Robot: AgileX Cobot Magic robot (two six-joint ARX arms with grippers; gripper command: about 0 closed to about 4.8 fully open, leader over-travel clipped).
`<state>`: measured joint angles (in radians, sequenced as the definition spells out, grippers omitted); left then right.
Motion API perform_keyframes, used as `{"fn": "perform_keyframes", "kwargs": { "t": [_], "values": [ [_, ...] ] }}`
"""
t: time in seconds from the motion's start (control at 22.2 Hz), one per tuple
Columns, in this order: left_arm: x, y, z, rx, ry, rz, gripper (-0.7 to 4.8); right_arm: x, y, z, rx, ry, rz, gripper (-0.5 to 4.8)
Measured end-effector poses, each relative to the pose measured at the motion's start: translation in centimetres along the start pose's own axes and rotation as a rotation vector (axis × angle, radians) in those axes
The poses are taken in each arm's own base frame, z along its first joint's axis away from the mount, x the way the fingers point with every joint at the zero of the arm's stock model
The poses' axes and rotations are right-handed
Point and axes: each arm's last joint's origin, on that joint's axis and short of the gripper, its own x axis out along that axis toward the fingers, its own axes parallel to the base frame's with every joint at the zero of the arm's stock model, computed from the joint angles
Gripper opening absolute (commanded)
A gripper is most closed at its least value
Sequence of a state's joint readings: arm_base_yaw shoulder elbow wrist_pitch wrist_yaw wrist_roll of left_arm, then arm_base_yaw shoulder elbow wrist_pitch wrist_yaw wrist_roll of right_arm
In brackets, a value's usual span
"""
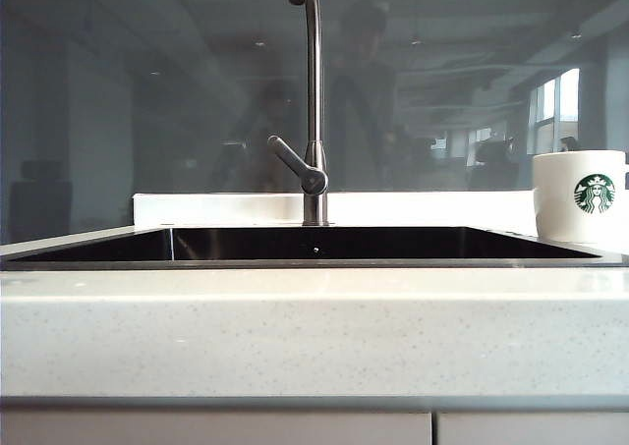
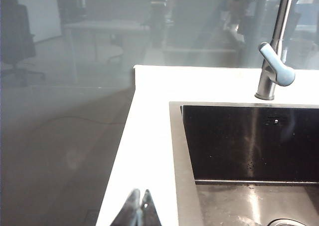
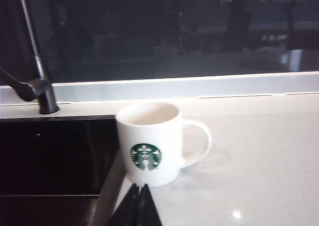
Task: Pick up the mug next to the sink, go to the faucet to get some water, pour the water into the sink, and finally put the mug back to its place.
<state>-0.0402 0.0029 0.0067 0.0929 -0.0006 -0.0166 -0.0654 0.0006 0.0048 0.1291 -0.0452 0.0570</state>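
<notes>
The white mug [image 1: 580, 195] with a green siren logo stands upright on the pale countertop at the right end of the sink [image 1: 88, 250]. In the right wrist view the mug [image 3: 149, 142] looks empty, its handle turned away from the basin, and my right gripper [image 3: 139, 188] sits shut just short of its base. The steel gooseneck faucet [image 1: 314, 101] rises behind the middle of the sink, lever angled to the left. My left gripper [image 2: 140, 193] is shut over the counter strip beside the sink's [image 2: 175, 151] left rim, with the faucet [image 2: 273, 69] farther off. Neither gripper shows in the exterior view. No water is visible.
A glass pane [image 1: 147, 101] stands behind the counter, reflecting an office. A raised white ledge [image 1: 216, 207] runs along the back of the sink. The countertop's front edge [image 1: 314, 337] fills the foreground above cabinet doors.
</notes>
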Motion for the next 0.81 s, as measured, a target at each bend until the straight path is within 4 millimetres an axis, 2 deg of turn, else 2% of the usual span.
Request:
{"fn": "perform_keyframes", "kwargs": {
  "t": [0.36,0.5,0.63,0.81],
  "values": [
    [0.0,0.0,0.0,0.000,0.001,0.000,-0.04,0.0,-0.1,-0.4,0.002,0.039,-0.027,-0.05],
    [0.0,0.0,0.0,-0.001,-0.003,0.000,-0.05,0.0,-0.3,0.2,0.001,-0.025,-0.090,-0.05],
    [0.0,0.0,0.8,-0.009,-0.086,0.000,-0.05,-0.1,-0.4,1.1,0.007,-0.101,-0.138,-0.05],
    [0.0,0.0,2.0,-0.050,-0.179,0.004,-0.05,0.5,-0.5,2.3,0.022,-0.073,-0.202,-0.05]
  ]
}}
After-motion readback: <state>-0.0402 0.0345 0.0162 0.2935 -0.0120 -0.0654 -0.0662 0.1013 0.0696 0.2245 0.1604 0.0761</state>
